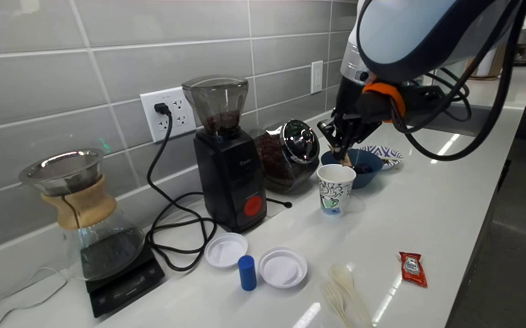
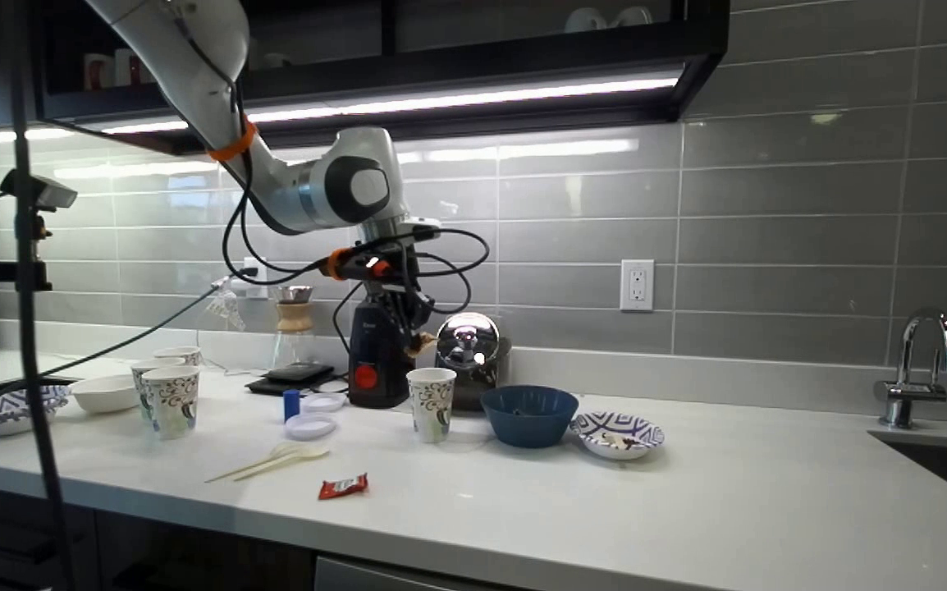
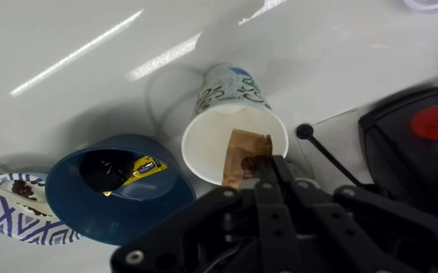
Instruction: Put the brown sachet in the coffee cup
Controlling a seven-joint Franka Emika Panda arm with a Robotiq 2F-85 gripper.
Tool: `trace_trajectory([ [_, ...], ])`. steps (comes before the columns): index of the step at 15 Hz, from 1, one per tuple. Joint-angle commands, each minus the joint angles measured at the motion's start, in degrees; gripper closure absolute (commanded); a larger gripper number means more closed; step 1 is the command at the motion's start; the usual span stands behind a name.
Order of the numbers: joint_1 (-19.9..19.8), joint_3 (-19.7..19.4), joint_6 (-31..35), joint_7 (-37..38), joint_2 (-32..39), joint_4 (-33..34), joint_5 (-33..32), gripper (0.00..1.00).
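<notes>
Our black two-fingered claw pinches the flat, rectangular, tan-brown papery sachet near and higher than the tapered, patterned white paper cup; we judge grasping done, lowering and release left.

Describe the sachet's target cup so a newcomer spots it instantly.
In an exterior view, find the black grinder with the round red sticker. To its right, left of the dark blue bowl, stands a white paper cup with a swirly print. Unlike the similar cups bunched toward the view's left, it stands by the bowl, no other cup near.
</notes>
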Motion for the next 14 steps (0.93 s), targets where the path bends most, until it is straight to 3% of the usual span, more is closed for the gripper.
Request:
trace_trajectory([
  [1,0.42,-0.34,2.29,-0.42,4.22,2.93,-1.41,0.99],
  [3,0.80,-0.97,2.04,1.08,5.26,3.54,-3.74,0.99],
  [4,0.87,-1.14,2.15,1.12,5.42,3.61,-3.97,0.71],
  [6,0.94,-1.36,1.91,0.82,4.95,3.41,-4.08,0.65],
  [9,0.87,-0.73,1.05,-0.36,1.17,1.10,-1.88,0.45],
  [11,0.93,-0.10,-3.33,0.25,-3.84,-1.99,0.47,0.31],
  [14,0.56,0.40,-15.32,1.12,-12.17,-7.27,3.98,0.11],
])
